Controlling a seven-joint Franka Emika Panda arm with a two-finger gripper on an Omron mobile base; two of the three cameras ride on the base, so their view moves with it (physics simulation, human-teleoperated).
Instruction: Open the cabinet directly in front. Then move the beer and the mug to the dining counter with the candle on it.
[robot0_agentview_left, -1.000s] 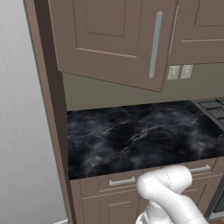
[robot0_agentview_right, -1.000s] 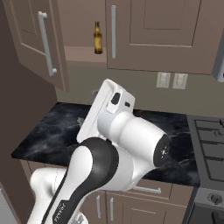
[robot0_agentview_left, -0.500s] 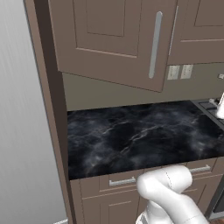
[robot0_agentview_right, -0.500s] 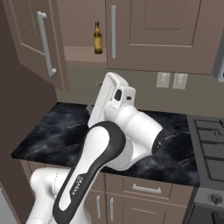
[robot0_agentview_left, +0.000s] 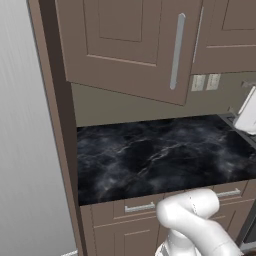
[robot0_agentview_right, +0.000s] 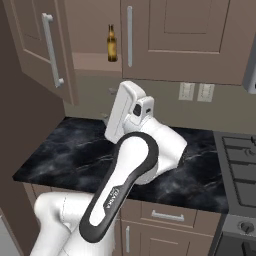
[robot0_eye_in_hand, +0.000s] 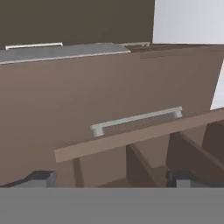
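The cabinet (robot0_agentview_right: 175, 35) hangs above the worktop, and its left door (robot0_agentview_right: 35, 45) stands swung open with a long silver handle (robot0_agentview_right: 51, 50). Inside, on the shelf, the amber beer (robot0_agentview_right: 112, 43) stands upright next to the closed door's edge. The mug is out of view, and so are the dining counter and the candle. My white hand (robot0_agentview_right: 127, 107) is raised over the worktop below the beer. In the hand view my gripper (robot0_eye_in_hand: 109, 178) is open with nothing between its fingertips (robot0_eye_in_hand: 41, 177), facing a brown front with a silver bar handle (robot0_eye_in_hand: 135, 119).
A black marble worktop (robot0_agentview_right: 65, 160) runs under the cabinet, over brown drawers (robot0_agentview_right: 165, 216). A stove (robot0_agentview_right: 240, 160) adjoins it on the right. Two wall outlets (robot0_agentview_right: 195, 91) sit on the backsplash. A tall brown side panel (robot0_agentview_left: 57, 125) closes off the left, and the open door (robot0_agentview_left: 130, 45) juts out overhead.
My arm has turned: the hand stands more upright and a little higher, and its white edge has come in at the right of the left base view. The jaws stay open.
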